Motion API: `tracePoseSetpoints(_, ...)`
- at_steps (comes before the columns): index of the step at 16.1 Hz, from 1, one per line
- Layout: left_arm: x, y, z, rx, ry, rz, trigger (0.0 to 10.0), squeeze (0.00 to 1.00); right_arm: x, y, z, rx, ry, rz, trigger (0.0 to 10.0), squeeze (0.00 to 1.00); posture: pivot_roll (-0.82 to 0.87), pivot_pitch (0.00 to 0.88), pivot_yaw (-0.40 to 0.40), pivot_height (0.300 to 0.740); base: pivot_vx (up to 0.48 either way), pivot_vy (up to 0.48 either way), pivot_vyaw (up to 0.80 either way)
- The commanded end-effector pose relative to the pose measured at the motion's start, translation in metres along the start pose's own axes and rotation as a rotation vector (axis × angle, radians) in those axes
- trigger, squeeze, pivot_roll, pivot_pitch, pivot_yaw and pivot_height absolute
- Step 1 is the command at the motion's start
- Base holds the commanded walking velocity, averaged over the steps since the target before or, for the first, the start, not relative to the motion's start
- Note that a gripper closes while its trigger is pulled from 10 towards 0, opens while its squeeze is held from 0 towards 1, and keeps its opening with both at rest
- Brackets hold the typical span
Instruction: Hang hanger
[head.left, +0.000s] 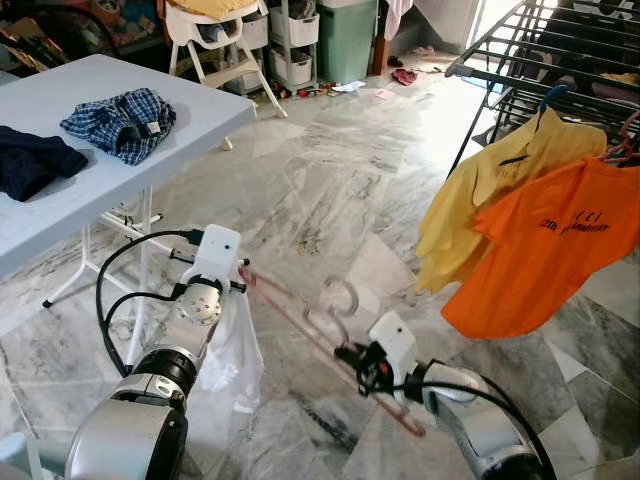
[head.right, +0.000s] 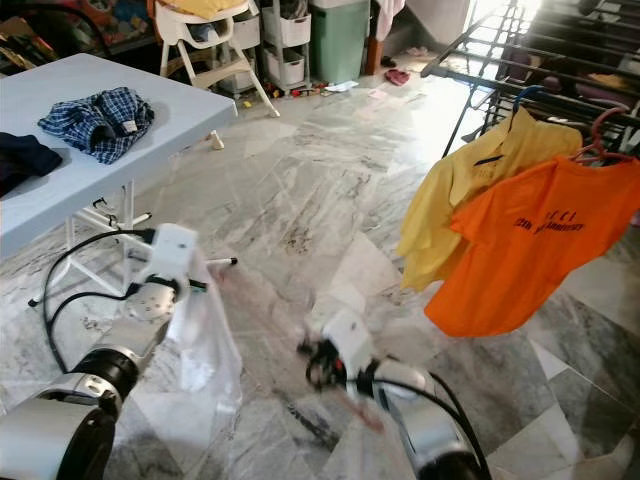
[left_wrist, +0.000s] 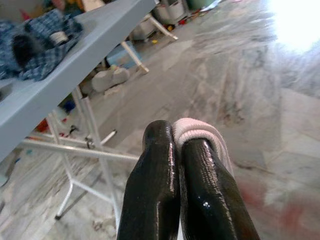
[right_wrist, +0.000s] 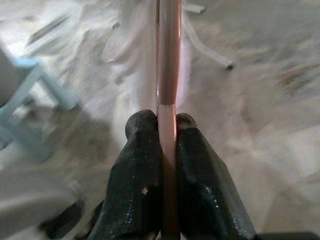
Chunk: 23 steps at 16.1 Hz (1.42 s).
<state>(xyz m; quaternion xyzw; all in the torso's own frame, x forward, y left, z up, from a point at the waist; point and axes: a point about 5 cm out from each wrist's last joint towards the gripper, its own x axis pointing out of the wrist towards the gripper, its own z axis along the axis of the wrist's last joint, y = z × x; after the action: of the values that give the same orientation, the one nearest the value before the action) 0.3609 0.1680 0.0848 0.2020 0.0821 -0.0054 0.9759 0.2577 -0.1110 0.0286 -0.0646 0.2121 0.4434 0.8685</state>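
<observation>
right claw (right_wrist: 167, 130): clamped on thin pink hanger (head.left: 300, 315) | left claw (left_wrist: 175, 145): pinching soft white ribbed cloth (left_wrist: 200, 131)

You have a pink hanger (head.left: 300, 315) clamped in the black right tool (right_wrist: 167, 125), and a white garment (head.left: 232, 350) with a ribbed white hem pinched in the glossy black left tool (left_wrist: 177, 142). Both arms are silver with white wrist blocks and black cables. The floor (head.left: 330, 190) is grey-and-white veined marble. The desk (head.left: 150, 85) is pale blue-grey on white legs; on it lie a blue-and-white checked shirt (head.left: 122, 122) and a dark navy, perhaps black, cloth (head.left: 30, 160). On the black drying rack (head.left: 540, 50) hang a yellow shirt (head.left: 490, 190) and an orange shirt (head.left: 545, 245) with dark lettering. The bin (head.left: 347, 38) behind is green.
</observation>
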Motion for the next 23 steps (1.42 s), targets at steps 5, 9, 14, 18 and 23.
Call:
tracePoseSetpoints(5, 0.008, 0.027, 0.024, 0.012, -0.118, 0.056, 10.0, 0.00, -0.009, -0.001, -0.003, -0.026, 0.072, 0.003, 10.0, 0.00, -0.10, 0.027, 0.064, 0.740, 0.000, 0.000, 0.00)
tracePoseSetpoints(9, 0.009, 0.038, 0.027, -0.035, -0.121, 0.004, 10.0, 0.00, -0.004, 0.007, -0.001, -0.035, 0.081, 0.028, 10.0, 0.00, -0.08, 0.035, 0.068, 0.740, 0.000, 0.000, 0.00)
tracePoseSetpoints(14, 0.011, 0.046, 0.039, -0.066, -0.170, 0.028, 10.0, 0.00, 0.013, 0.010, -0.009, -0.025, 0.144, -0.082, 10.0, 0.00, -0.06, 0.042, 0.074, 0.740, 0.000, 0.000, 0.00)
tracePoseSetpoints(18, 0.011, 0.054, 0.041, -0.077, -0.168, 0.059, 10.0, 0.00, 0.019, 0.006, -0.004, -0.024, 0.143, -0.146, 10.0, 0.00, -0.05, 0.043, 0.073, 0.740, 0.000, 0.000, 0.00)
tracePoseSetpoints(23, 0.011, 0.052, 0.051, -0.114, -0.217, 0.051, 10.0, 0.00, 0.023, 0.001, -0.007, 0.019, 0.154, -0.177, 10.0, 0.00, -0.04, 0.048, 0.073, 0.740, 0.000, 0.000, 0.00)
